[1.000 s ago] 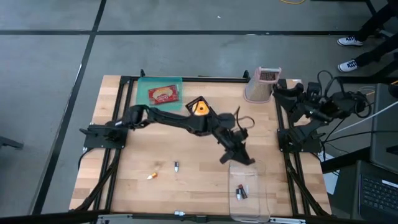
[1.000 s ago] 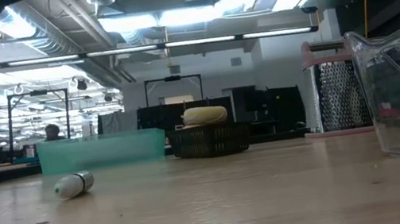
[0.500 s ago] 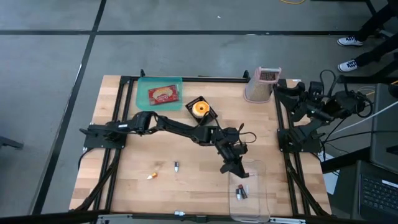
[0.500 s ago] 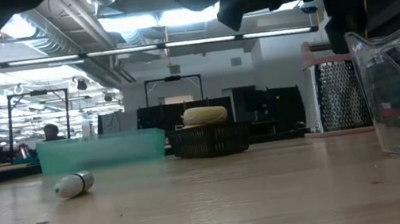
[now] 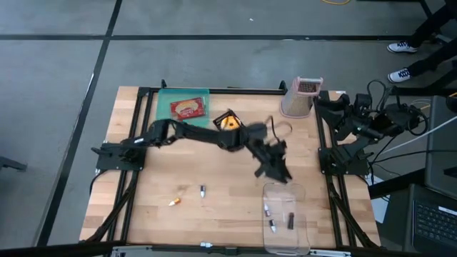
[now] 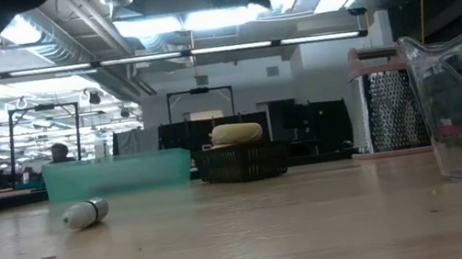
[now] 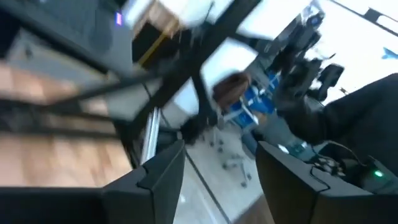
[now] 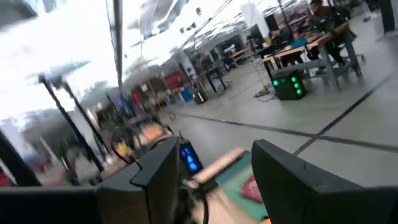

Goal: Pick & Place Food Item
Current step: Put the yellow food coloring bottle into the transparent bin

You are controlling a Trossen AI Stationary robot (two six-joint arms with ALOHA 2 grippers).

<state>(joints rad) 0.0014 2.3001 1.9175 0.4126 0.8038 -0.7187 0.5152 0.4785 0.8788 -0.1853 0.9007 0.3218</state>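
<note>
Left tool [image 5: 275, 169] hung spread and empty just beside my clear bin [image 5: 285, 191], small items inside it; right tool [image 8: 205, 171] parked, spread.

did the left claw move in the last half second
Yes. In the high view the left claw has pulled back off the clear container rim, toward the grater, with its fingers apart.
</note>
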